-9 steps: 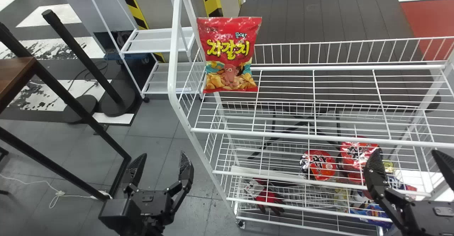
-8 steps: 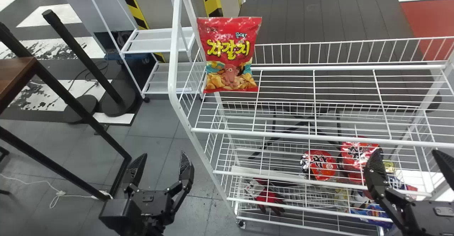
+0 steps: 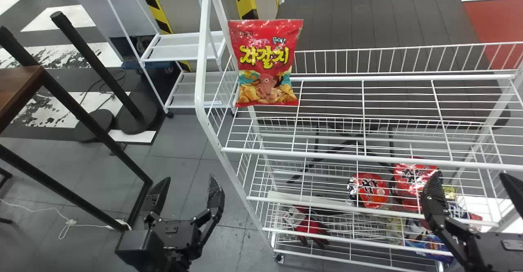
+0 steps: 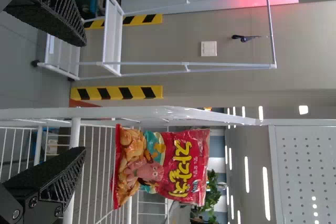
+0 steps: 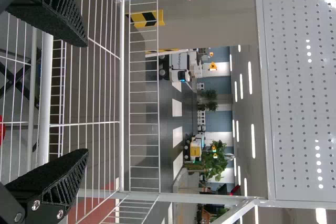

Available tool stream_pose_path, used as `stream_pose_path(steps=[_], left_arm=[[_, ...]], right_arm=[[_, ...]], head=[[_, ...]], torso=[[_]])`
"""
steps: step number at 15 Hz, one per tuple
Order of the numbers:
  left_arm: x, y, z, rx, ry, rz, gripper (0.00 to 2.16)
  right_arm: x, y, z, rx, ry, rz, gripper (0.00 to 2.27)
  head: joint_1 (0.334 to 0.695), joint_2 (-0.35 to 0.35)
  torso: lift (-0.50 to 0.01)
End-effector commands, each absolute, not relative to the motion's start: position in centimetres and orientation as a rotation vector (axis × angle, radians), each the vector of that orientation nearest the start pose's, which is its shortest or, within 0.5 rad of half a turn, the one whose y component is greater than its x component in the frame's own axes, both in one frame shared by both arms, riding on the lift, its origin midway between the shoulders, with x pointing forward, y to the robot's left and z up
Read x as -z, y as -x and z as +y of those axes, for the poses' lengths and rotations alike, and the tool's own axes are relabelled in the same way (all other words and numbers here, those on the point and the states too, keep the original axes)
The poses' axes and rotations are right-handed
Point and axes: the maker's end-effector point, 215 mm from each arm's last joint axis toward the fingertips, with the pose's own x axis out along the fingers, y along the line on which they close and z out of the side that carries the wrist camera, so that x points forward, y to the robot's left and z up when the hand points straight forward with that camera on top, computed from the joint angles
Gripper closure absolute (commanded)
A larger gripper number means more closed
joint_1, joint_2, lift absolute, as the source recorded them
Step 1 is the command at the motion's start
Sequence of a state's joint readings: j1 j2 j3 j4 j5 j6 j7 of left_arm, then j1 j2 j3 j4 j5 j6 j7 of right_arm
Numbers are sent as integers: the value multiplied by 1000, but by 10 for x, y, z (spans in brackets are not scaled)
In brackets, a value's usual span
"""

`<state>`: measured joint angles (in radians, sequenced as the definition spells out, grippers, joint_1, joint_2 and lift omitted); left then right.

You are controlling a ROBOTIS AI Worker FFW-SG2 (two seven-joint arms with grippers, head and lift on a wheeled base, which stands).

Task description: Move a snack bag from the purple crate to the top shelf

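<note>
I count one snack bag (image 3: 266, 61), two grippers, and at least two round red packs (image 3: 369, 190) on a shelf lower in the white rack (image 3: 327, 154). Lower down I also make out one blue pack (image 3: 437, 245) and a red glove (image 3: 308, 226) with dark fingers. Behind the rack's left side is one small white stand (image 3: 179, 51) with two shelves in sight, and I count two yellow-and-black striped strips (image 3: 155, 8) in my head view.

The bag is at the left end of the upper wire shelf (image 3: 339, 96), near the side wires. It sits ahead of my left gripper (image 3: 188, 179), beyond the fingertips and apart from them, more in line with the right finger than the left. My right gripper (image 3: 470, 177) is well over to the bag's right, also apart from it. Both sets of jaws are spread wide, with open space between the fingers.

The bag stands upright, its printed front towards my head camera. It is puffed in the middle, with flatter ends at top and bottom. Most of it is shiny red with big yellow lettering, above patches of teal, a pink cartoon octopus and a heap of golden snack pieces along the lower part.
</note>
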<state>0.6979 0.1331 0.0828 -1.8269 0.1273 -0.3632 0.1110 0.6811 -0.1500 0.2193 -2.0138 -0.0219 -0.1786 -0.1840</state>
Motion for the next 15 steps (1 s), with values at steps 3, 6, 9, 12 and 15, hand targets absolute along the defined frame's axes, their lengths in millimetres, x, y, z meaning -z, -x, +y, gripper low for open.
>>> stream_pose_path(steps=[3,6,9,12,15], left_arm=[[417,-353,321,-143,-43,67,110],[419,-352,319,-139,-44,72,110],[416,-351,319,-139,-45,67,110],[416,-348,322,-144,-48,68,110],[415,-348,321,-145,-47,67,113]], right_arm=[[388,-369,-160,-83,-19,88,90],[392,-371,-156,-94,-12,91,90],[393,-373,-154,-101,-9,84,93],[396,-375,-153,-106,-12,88,107],[399,-376,-153,-109,-10,92,107]], head=[[695,255],[695,254],[695,255],[695,259],[695,262]], torso=[[-15],[-27],[-39],[-51],[-64]])
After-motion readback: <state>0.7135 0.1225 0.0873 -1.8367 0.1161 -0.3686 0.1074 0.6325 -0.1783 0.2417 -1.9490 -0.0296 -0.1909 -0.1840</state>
